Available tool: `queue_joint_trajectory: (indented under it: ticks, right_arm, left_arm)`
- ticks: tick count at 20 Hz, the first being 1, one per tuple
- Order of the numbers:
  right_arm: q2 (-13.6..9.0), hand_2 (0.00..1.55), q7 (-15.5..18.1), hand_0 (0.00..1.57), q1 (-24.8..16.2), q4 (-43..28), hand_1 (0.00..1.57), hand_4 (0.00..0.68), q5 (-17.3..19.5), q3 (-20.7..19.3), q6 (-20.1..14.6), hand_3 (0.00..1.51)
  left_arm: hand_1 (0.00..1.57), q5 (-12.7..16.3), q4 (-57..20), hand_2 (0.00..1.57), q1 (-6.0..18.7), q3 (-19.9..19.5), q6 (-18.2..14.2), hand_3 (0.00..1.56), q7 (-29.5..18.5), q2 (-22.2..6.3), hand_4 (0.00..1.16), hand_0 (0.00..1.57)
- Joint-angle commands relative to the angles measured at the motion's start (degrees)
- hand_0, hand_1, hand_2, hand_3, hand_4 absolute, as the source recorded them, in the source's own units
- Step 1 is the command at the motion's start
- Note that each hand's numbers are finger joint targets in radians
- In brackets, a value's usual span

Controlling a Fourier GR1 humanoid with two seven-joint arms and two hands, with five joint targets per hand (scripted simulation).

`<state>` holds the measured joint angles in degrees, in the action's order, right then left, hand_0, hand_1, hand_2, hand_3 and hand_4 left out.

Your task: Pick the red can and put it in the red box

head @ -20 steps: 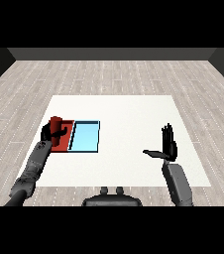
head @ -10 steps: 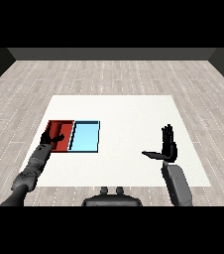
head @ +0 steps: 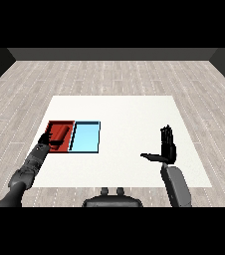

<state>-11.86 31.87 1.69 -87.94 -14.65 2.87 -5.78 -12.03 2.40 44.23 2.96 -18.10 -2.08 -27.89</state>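
Observation:
The red can [head: 61, 131] lies on its side inside the red tray [head: 55, 122] at the table's left. My left hand [head: 46, 142] is at the tray's near left corner, just left of the can. Its fingers are relaxed and open, with the thumb reaching over the tray's left edge; it holds nothing. My right hand [head: 168, 148] stands upright over the right side of the table, fingers straight and thumb spread to the left, far from both trays.
The light blue tray [head: 86, 138] lies against the red tray's right side and holds nothing. The white table [head: 124, 114] stretches wide between the trays and my right hand. Grey plank floor surrounds it.
My left hand was curled round the red can over the red tray; it has let go and drawn back toward me. The can now rests in the tray. The right hand has barely moved.

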Motion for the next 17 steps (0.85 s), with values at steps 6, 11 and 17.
queue_joint_trajectory:
  ticks: [6, 11, 17]
  right_arm:
    - [0.83, 0.00, 1.28, 0.00, -1.65, -2.00, 0.00, 0.000, 0.45, 0.48, 0.72, 0.00]
    - [0.79, 0.00, 1.51, 0.00, -0.95, -1.97, 0.00, 0.000, -0.18, 0.52, 1.68, 0.00]
    - [0.28, 0.00, 1.23, 0.00, 0.14, -1.02, 0.00, 0.000, -0.61, 0.55, 3.28, 0.00]
  left_arm:
    - [0.00, 5.88, 3.22, 0.00, -0.39, -6.28, -1.94, 0.00, -3.78, -1.41, 0.00, 0.00]
    - [0.00, 17.98, 15.12, 0.00, -2.25, -18.10, -2.30, 0.00, -23.53, 1.67, 0.00, 0.00]
    - [0.00, 22.39, 28.54, 0.00, -4.51, -19.16, 7.12, 0.00, -36.90, 7.73, 0.00, 0.00]
